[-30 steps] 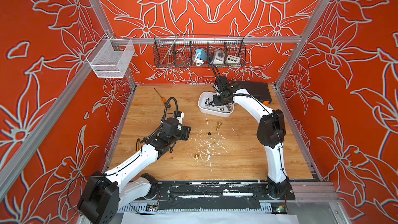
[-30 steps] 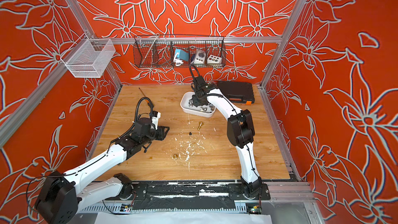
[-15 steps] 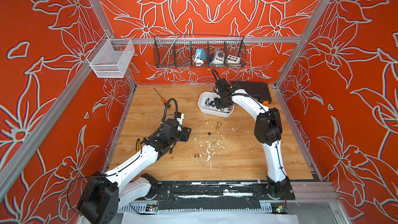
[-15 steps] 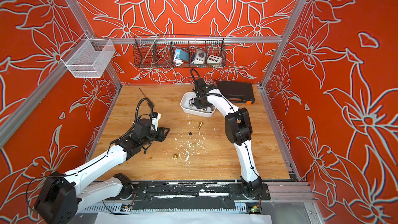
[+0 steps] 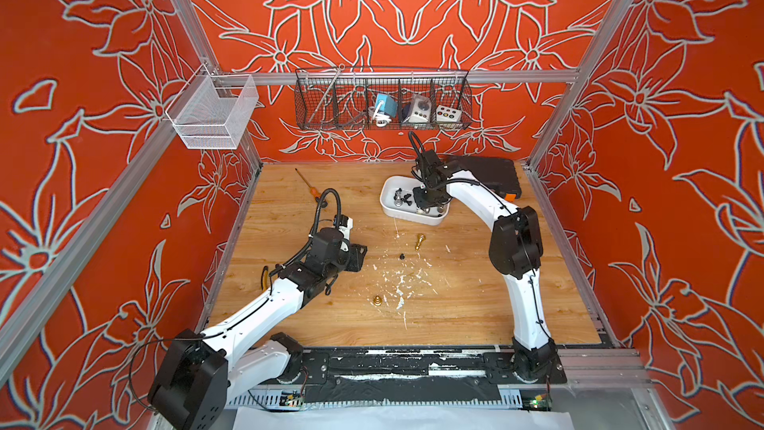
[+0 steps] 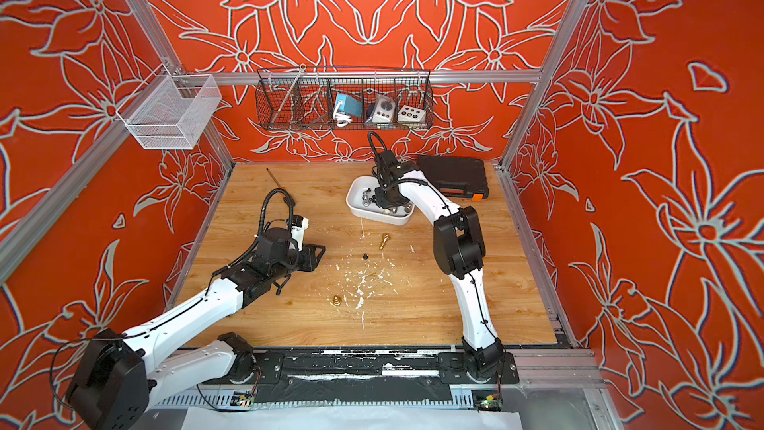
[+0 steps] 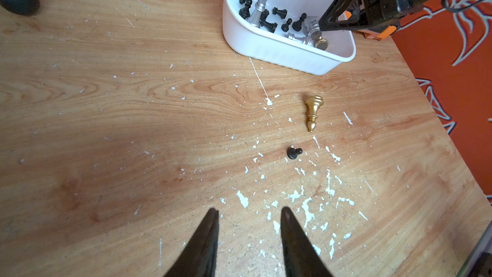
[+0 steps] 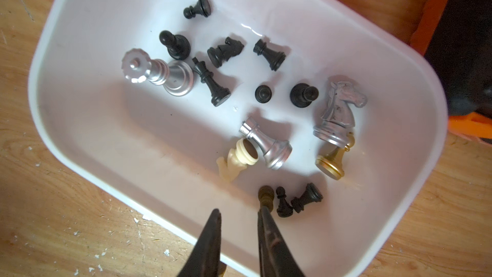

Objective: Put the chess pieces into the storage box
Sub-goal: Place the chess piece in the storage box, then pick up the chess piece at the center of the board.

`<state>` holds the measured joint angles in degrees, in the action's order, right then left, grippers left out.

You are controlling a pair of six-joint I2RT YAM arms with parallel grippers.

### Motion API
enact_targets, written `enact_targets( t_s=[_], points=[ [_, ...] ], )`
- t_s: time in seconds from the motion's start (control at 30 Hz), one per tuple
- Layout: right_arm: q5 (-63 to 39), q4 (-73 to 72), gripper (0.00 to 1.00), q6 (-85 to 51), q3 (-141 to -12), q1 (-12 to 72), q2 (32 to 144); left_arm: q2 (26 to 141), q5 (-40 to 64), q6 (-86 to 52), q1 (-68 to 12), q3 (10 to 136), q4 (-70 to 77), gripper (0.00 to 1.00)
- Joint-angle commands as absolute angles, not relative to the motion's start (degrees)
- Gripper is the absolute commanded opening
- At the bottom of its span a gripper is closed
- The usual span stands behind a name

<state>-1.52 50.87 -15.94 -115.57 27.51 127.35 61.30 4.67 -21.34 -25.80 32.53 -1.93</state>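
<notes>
The white storage box point(image 5: 386, 197) point(image 6: 352, 200) point(image 8: 127, 139) stands at the back of the table. It holds several chess pieces: black pawns, a silver knight point(image 8: 339, 110), a cream piece point(image 8: 237, 161) and others. My right gripper point(image 8: 238, 211) point(image 5: 426, 200) hovers over the box, open. A blurred brown-gold piece point(image 8: 266, 195) lies just off one fingertip, not held. On the table lie a gold bishop point(image 5: 419, 240) point(image 7: 312, 111), a black pawn point(image 5: 402, 256) point(image 7: 294, 152) and a gold piece point(image 5: 377, 300). My left gripper point(image 7: 249, 211) point(image 5: 357, 257) is open and empty, left of them.
An orange-handled screwdriver point(image 5: 308, 184) lies at the back left. A black toolcase point(image 5: 488, 175) sits right behind the box. White paint flecks point(image 5: 401, 283) dot the middle. A black wire basket point(image 5: 382, 101) and a white mesh basket point(image 5: 211, 117) hang on the walls.
My right gripper's jaws have parted over the box, and the brown-gold piece is now loose at their tip. The left arm has not moved.
</notes>
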Motion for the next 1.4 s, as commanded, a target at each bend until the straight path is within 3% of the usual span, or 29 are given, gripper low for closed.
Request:
enact_targets(
  t_s=[0.0,0.5,0.93,1.13,1.37],
  points=[
    [-1.1,52.0,0.29,-15.6,-114.6,27.1,125.8,60.2,4.9,-21.8,-25.3,32.0,-2.0,0.39],
    [-2.7,46.1,0.41,-15.5,-99.5,27.1,112.2,59.0,4.8,-21.6,-25.3,31.3,-3.9,0.41],
    [-3.0,41.5,0.61,-16.9,-82.7,27.2,99.4,54.7,6.8,-21.9,-25.3,29.1,-6.6,0.48],
    [-3.2,39.2,0.82,-17.1,-74.1,27.1,92.7,52.8,8.3,-22.5,-25.5,27.5,-8.8,0.48],
    [-4.0,37.8,0.84,-17.7,-64.5,27.1,85.4,51.1,9.0,-24.1,-29.3,26.2,-10.4,0.48]
  ],
)
